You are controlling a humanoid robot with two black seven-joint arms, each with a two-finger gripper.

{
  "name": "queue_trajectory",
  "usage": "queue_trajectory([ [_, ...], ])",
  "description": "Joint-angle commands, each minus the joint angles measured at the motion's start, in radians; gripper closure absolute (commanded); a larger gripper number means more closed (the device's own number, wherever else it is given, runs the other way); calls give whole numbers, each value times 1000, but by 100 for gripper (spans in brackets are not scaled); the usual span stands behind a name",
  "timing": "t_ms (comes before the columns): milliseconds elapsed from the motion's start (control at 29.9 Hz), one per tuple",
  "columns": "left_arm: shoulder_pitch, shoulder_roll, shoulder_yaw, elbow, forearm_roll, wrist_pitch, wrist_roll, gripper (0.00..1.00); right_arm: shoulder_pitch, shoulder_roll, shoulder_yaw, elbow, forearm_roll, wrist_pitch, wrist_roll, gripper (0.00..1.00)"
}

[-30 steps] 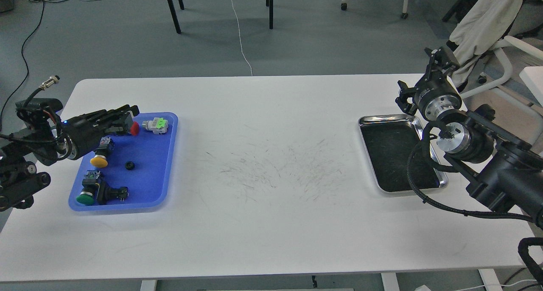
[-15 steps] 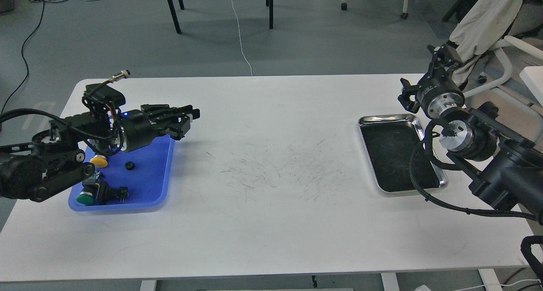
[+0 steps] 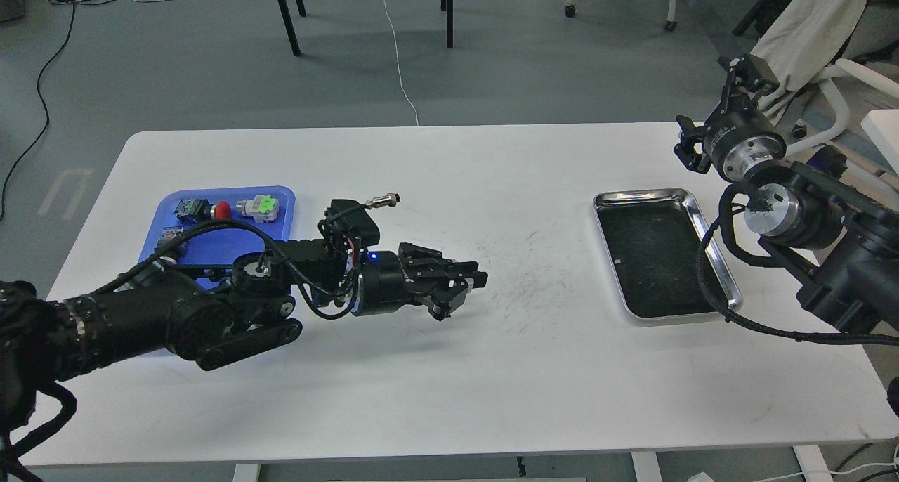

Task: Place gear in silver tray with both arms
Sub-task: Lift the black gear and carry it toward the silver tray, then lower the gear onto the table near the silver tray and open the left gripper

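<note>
The silver tray lies at the right of the white table, with nothing in it. My left arm reaches from the lower left across the blue tray. Its gripper hovers low over the table's middle, pointing right towards the silver tray. Its dark fingers lie close together and I cannot tell whether they hold anything. The gear is not visible; the left arm covers most of the blue tray. My right gripper is raised beyond the table's far right corner, seen from behind, past the silver tray's far right side.
The blue tray's far end shows a red push button and a grey-and-green part. Scuff marks cover the table's middle. A chair with cloth stands behind the right arm.
My left arm has swung from the blue tray rightward to the table's middle and now covers the spot where the small black gear lay. My right gripper has risen slightly and moved right.
</note>
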Motion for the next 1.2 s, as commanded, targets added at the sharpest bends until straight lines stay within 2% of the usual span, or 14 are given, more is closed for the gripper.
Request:
queue_trajectory([
  [0,4,-84,12,19,-1,-1,0,98,1,-1,-2,0,0,0,0,1],
  [134,12,-175,34,100,-3,-1,0,98,0,-1,-4,0,0,0,0,1],
  [434,17,-270,34,189,-16,-1,0,98,0,1,-4,-8,0,0,0,1],
  [835,43,-270,23,286,-30,-1,0,98,0,1,-4,-13,-1,0,1,1],
  [1169,70,-270,23,298,-35,0,0,98,-3,1,-5,-22,-1,0,1,1],
])
